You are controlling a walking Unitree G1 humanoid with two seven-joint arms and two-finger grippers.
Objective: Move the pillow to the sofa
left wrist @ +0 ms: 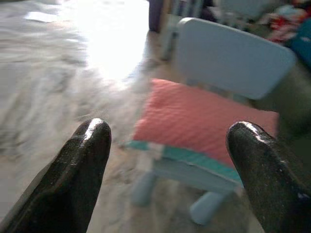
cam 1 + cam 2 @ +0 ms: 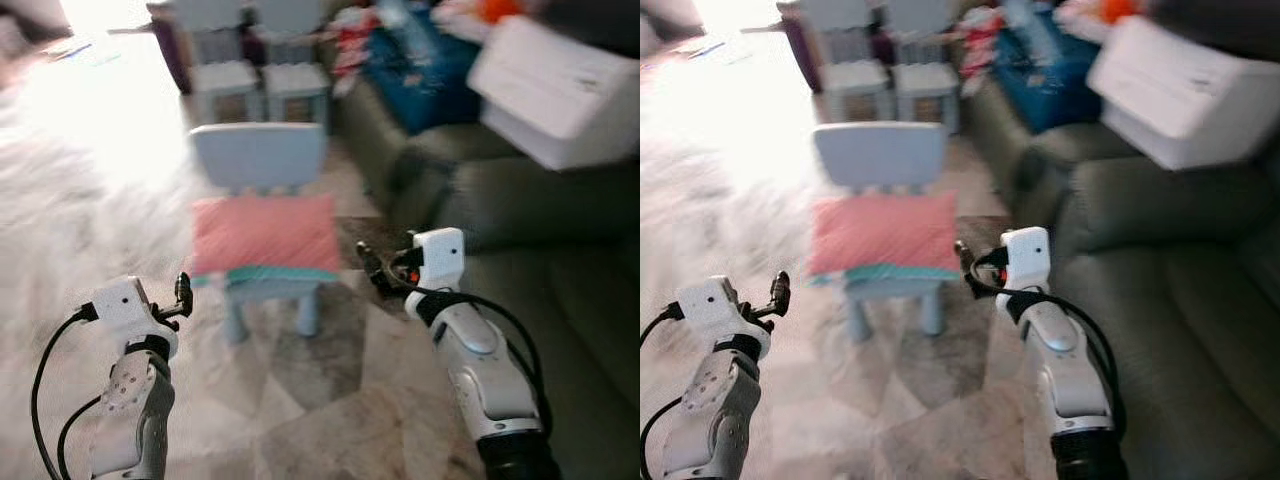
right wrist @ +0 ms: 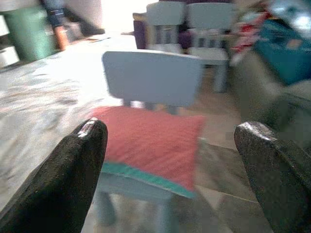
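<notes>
Barely started – the pillow (image 2: 265, 233) sits on the little blue chair (image 2: 262, 160) at 12 o'clock, sofa (image 2: 560, 290) off at 3. Left hand (image 1: 167, 160) and right hand (image 3: 170, 160) both spread wide, grasping nothing – grab and carry all remain.

A small light-blue plastic chair (image 2: 262, 200) stands on the pale marbled floor (image 2: 90, 230), its backrest upright on the far side. On its seat lies a coral-pink pillow (image 2: 266, 232) with a teal edge (the edge facing the camera), overhanging the seat at both sides. Two more light-blue chairs (image 2: 258, 62) stand side by side on the floor farther back. The dark green sofa (image 2: 540, 260) sits on the floor just beside the chair, carrying a white box (image 2: 560, 85) and a blue bag (image 2: 420, 70).
</notes>
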